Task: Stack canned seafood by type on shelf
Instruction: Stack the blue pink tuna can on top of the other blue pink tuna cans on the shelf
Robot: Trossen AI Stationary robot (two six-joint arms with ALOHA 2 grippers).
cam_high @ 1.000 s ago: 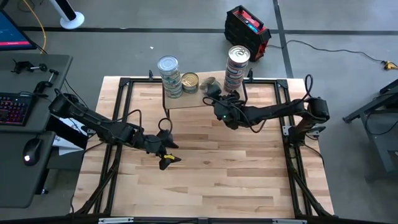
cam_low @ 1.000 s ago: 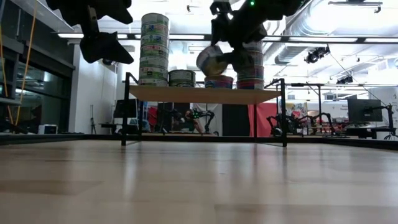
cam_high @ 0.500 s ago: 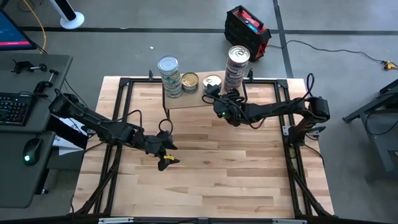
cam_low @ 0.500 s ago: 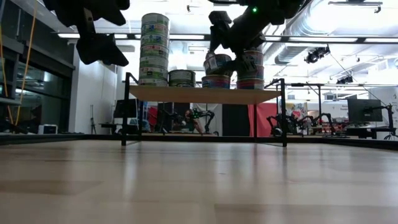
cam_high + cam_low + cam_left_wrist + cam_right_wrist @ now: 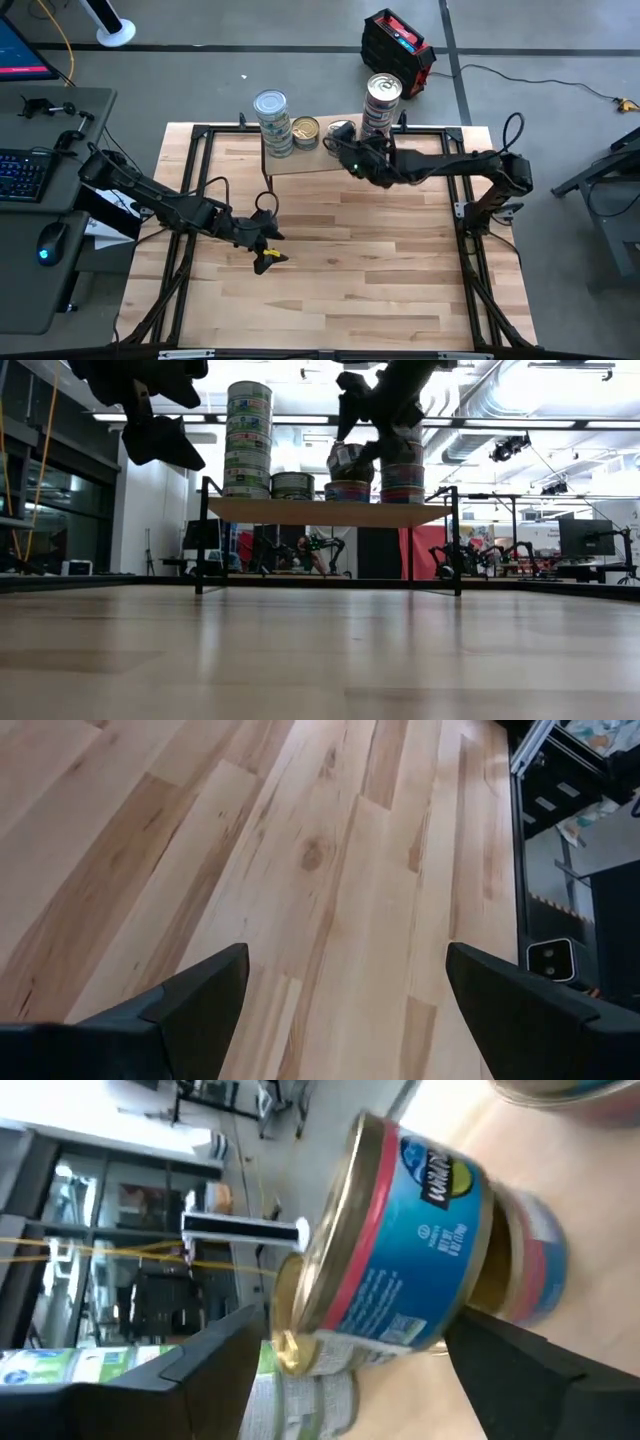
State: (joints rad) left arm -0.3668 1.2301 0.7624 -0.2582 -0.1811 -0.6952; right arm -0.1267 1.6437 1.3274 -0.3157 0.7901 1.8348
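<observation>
right gripper [image 5: 343,148] has carried its blue-labelled tin [image 5: 400,1270] in over the shelf [image 5: 300,160], jaws wide around it, tilted above the short stack [image 5: 348,490]. left gripper [image 5: 268,243] hangs open, well apart.

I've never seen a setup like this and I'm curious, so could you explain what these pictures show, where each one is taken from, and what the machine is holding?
This is a robot with two dark jointed arms at a light wooden tabletop. One picture looks straight down, one looks level across the table, and one comes from a camera on each wrist.

At the far edge stands a small wooden shelf on thin black legs. It carries short round metal tins: a tall stack, a second stack and a single gold-lidded tin.

The left hand hangs open and empty over bare table. The right hand is at the shelf, around a blue-labelled, gold-lidded tin that sits tilted on another tin. I cannot tell whether it grips it.
</observation>
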